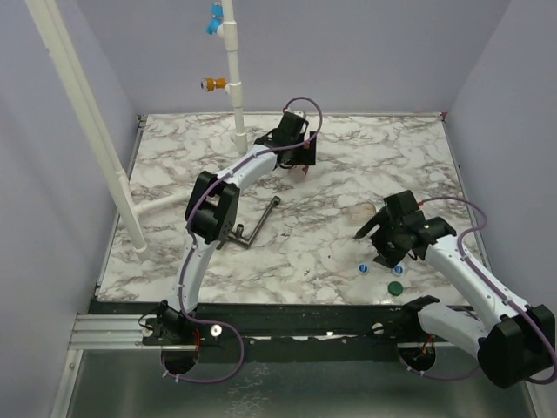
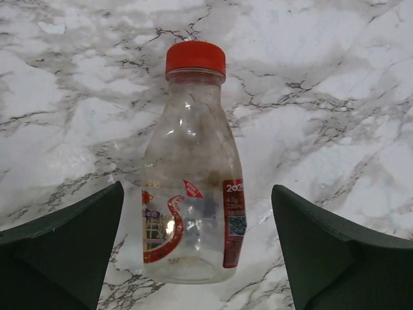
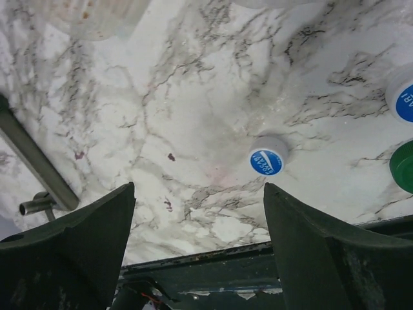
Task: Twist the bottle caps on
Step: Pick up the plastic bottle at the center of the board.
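White-and-blue cap sits label-up on the marble just ahead of my right gripper, slightly right of its centre, jaws spread and empty, and my left gripper is much farther from that cap.

Light is even and diffuse, coming from above. The marble surface is bright, close to washed out in both wrist views. Shadows under the arms are soft and short. Small white glints show on the clear bottle. The right pincer reads near-black with little detail. The overhead view is sharp.
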Controlling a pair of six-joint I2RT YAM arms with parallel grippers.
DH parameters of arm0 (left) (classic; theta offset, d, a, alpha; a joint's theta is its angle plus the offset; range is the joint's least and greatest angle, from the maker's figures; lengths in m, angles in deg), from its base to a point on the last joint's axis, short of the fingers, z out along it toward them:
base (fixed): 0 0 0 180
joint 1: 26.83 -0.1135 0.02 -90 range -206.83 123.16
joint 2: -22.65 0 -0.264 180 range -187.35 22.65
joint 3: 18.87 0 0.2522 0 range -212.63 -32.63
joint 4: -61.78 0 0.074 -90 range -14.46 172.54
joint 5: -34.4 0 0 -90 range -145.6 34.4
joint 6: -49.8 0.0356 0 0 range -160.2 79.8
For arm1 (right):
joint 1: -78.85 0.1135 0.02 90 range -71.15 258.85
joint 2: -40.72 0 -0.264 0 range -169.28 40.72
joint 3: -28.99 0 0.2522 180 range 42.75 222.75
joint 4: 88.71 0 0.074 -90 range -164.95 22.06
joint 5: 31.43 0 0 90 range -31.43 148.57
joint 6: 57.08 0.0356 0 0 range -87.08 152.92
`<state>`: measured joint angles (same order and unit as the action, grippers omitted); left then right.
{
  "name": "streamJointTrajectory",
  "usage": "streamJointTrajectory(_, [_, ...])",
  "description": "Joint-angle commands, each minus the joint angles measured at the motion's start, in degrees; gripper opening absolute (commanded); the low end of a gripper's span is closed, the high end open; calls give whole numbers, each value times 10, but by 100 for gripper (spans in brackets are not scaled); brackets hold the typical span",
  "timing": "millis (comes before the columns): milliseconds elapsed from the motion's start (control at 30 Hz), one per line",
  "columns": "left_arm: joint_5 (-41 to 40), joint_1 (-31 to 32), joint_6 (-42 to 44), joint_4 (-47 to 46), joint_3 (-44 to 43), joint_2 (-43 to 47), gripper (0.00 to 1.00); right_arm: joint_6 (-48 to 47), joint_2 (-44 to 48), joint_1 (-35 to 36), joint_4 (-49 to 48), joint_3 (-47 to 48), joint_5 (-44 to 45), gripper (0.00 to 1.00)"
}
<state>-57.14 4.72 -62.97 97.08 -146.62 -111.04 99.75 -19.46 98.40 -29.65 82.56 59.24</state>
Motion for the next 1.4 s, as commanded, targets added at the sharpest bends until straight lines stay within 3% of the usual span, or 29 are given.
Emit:
streamJointTrajectory(0, [13,3,44,34,-58,-37,93,-43,32,3,27,52,-3,84])
streamJointTrajectory(100, [22,4,61,35,-64,-55,84,-77,15,3,8,111,-19,84])
streamJointTrajectory(267, [58,3,75,35,-66,-71,56,-132,-58,3,-37,217,-10,88])
streamJointTrajectory(367, [69,-2,77,27,-55,-60,24,-167,-112,0,-64,266,-21,90])
streamJointTrajectory(467, [85,-6,83,-28,4,-18,0,-196,-161,-37,-104,303,-81,90])
streamJointTrajectory(567, [102,-8,92,-136,107,62,0,-236,-213,-75,-132,345,-134,89])
streamJointTrajectory(900, [122,7,135,-487,426,257,0,-315,-376,-82,-121,518,-160,86])
streamJointTrajectory(1133, [73,32,156,-602,495,284,0,-327,-455,-41,-85,625,-149,84])
streamJointTrajectory(1367, [32,47,176,-656,524,302,0,-326,-471,-27,-75,636,-142,80])
